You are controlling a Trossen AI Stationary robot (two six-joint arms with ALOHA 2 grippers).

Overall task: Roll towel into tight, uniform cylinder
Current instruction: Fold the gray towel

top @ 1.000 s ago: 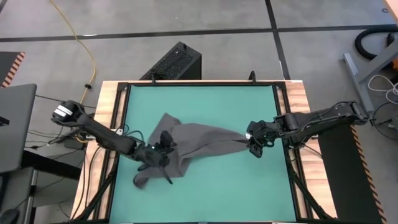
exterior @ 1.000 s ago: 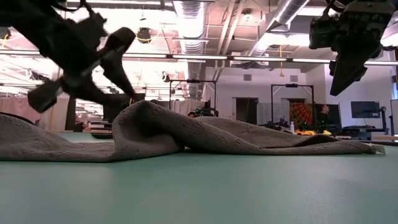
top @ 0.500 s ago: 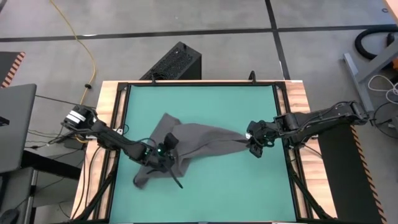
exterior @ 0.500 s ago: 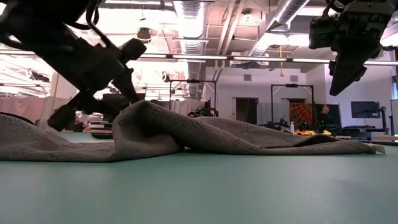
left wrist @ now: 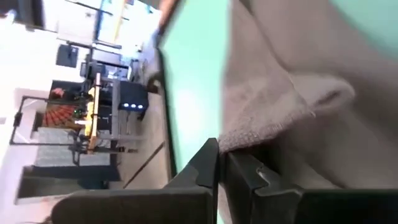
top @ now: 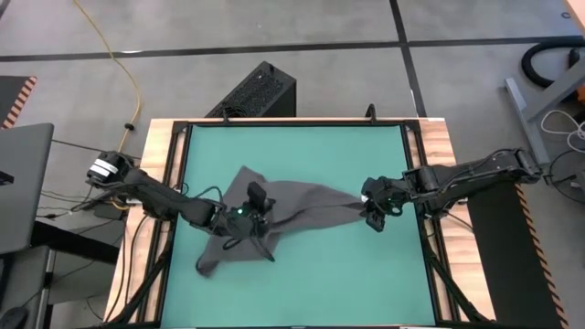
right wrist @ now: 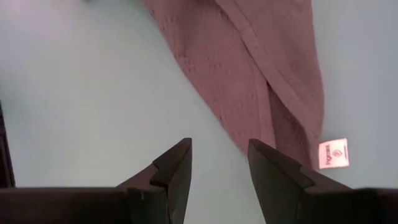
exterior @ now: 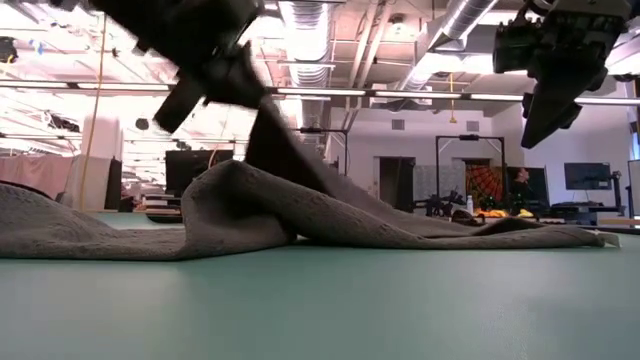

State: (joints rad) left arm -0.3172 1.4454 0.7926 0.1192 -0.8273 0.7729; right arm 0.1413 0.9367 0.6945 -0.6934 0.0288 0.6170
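Observation:
The dark grey towel (top: 283, 215) lies crumpled across the middle of the green table (top: 302, 155), with a raised fold (exterior: 230, 205) showing in the low view. Its white tag (right wrist: 333, 154) lies flat at the right corner. My left gripper (top: 259, 199) is over the towel's left part and is shut on the cloth (left wrist: 222, 155). My right gripper (top: 375, 216) hangs open above the towel's right corner, touching nothing; the mat shows between its fingers (right wrist: 217, 149). My left gripper pinches a hemmed edge of the towel (left wrist: 249, 134) between its two fingers. It comes from the table's left, slanting a little down. That part is drawn up into a taut peak (exterior: 275, 135) below the fingers. The rest of the towel stays on the table.
A black box (top: 256, 91) stands on the floor beyond the table's far edge. A laptop (top: 23, 187) sits off the left side. Black rails (top: 155, 183) frame the mat. Bare mat lies on the far half (top: 302, 146) and along the near edge (top: 311, 292).
My left gripper has shut on the towel, risen and gone toward the table's right, turning as it went. It has drawn a peak of cloth up off the pile, while the rest of the towel stays lying where it was.

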